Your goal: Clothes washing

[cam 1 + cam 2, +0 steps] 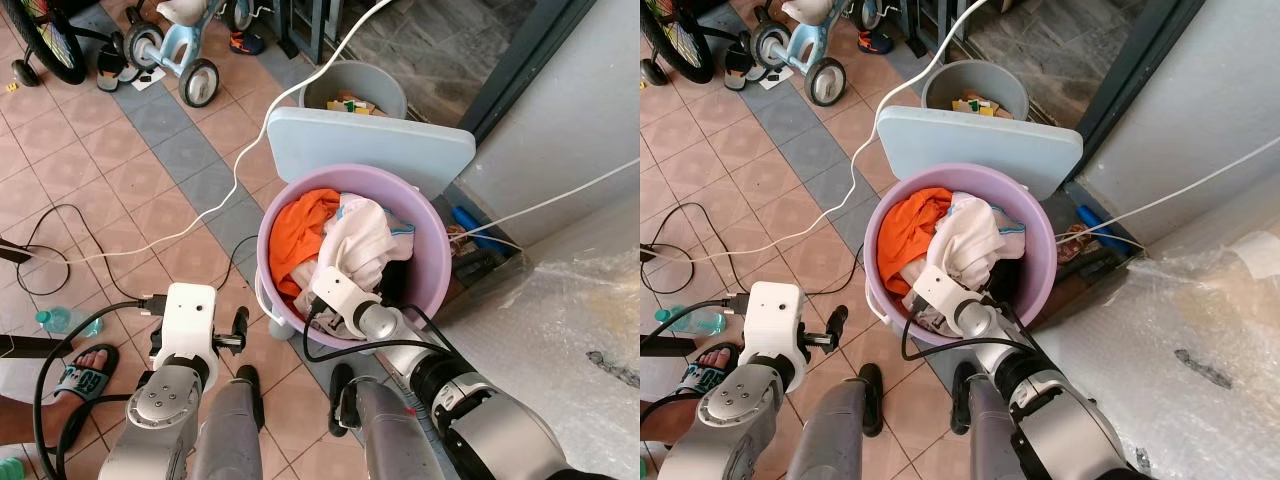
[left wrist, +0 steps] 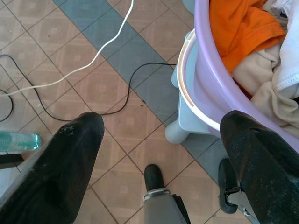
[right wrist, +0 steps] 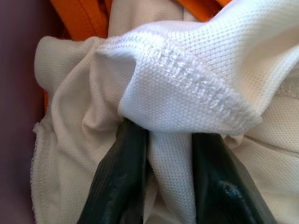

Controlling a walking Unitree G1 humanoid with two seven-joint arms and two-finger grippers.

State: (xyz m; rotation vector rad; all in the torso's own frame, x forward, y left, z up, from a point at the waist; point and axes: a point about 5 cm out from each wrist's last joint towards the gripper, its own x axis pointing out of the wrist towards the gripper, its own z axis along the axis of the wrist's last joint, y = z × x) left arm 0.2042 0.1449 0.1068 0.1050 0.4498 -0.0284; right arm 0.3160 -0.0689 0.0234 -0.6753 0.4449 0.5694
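White mesh garment point(image 3: 187, 93) sits on top of the laundry in the lilac wash basin point(image 1: 425, 225), a fold of it pinched between the right gripper point(image 3: 170, 158) fingers; jaws clamped on the cloth, seam edge bunched just above the fingertips. Beside the jaws, toward the basin's far-left side, lies an orange garment point(image 1: 305, 235), touching the white one. A cream cloth point(image 2: 261, 88) lies under both, near the basin's near wall. Right gripper is reached down inside the basin at its near rim.

Basin rests on a pale blue plastic stool point(image 2: 184, 121); a light blue board point(image 1: 370, 140) leans behind the basin's far rim. Beyond the board, a grey bucket point(image 1: 355, 90) with items inside.

Left gripper point(image 2: 161, 149) hovers over the tiled floor point(image 1: 130, 170) just outside the basin's near-left wall, fingers wide apart, nothing between them. A white cable point(image 1: 240, 170) and a black cable point(image 2: 131, 88) run across the floor past it. A green plastic bottle point(image 1: 65, 320) lies further out, near a person's sandalled foot point(image 1: 85, 375). A child's tricycle point(image 1: 180, 45) stands well apart at the far side.
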